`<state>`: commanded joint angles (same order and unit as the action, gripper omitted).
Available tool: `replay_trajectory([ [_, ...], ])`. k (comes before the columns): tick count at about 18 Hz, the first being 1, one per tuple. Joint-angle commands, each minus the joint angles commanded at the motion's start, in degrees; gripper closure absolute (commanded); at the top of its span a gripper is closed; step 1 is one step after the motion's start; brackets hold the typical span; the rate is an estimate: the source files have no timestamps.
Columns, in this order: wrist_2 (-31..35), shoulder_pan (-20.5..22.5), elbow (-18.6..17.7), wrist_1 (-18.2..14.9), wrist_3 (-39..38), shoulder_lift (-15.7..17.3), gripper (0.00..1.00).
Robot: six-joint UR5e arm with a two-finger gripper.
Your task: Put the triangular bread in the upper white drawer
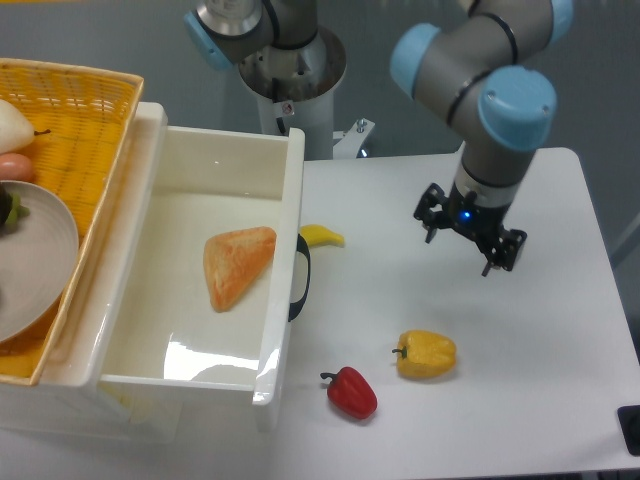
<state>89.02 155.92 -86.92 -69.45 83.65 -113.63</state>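
The triangular bread (236,264), golden-orange and flat, lies on the floor of the upper white drawer (283,250), which is pulled out with its black handle facing the table. My gripper (460,253) hangs open over the right half of the table, well to the right of the drawer and above the yellow pepper, with nothing between its fingers.
A small yellow banana-like piece (322,237) lies beside the drawer handle. A yellow bell pepper (427,354) and a red pepper (351,392) sit near the table's front. A yellow wicker basket (75,110) with a grey plate (35,255) stands left of the drawer.
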Motion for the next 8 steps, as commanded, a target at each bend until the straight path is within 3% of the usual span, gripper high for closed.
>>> replay_trajectory([
  [2,1.15,0.09,0.0,1.94,1.77,-1.5,0.0],
  [8,1.15,0.88,0.7,2.39,2.13,-3.96,0.0],
])
